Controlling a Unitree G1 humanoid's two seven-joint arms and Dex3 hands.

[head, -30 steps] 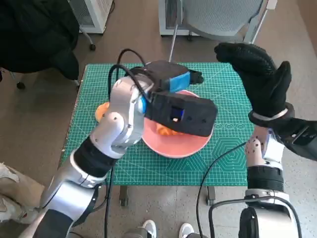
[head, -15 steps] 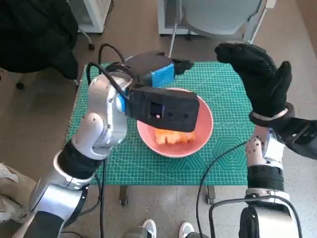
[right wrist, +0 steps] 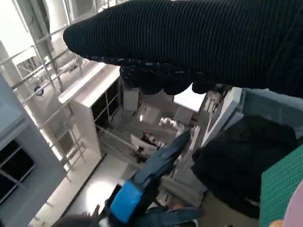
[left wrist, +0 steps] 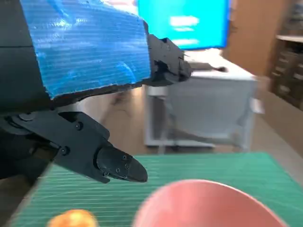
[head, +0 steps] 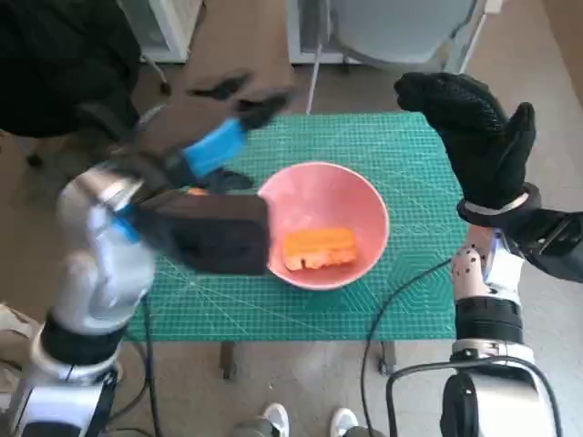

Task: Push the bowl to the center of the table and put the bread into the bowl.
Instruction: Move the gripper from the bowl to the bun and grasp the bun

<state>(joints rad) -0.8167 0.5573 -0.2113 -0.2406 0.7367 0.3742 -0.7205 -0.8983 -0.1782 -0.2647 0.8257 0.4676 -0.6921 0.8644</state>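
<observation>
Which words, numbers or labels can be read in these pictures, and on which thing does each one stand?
None can be read.
Bright blue screen behind the left robot hand: pale marks, too blurred to read.
Green gridded cutting mat: printed lines and figures, too small to read.
Round pink plastic bowl: no text.

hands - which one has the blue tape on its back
The left hand, blurred above the table's left side. The right hand wears a plain black knitted glove.
</observation>
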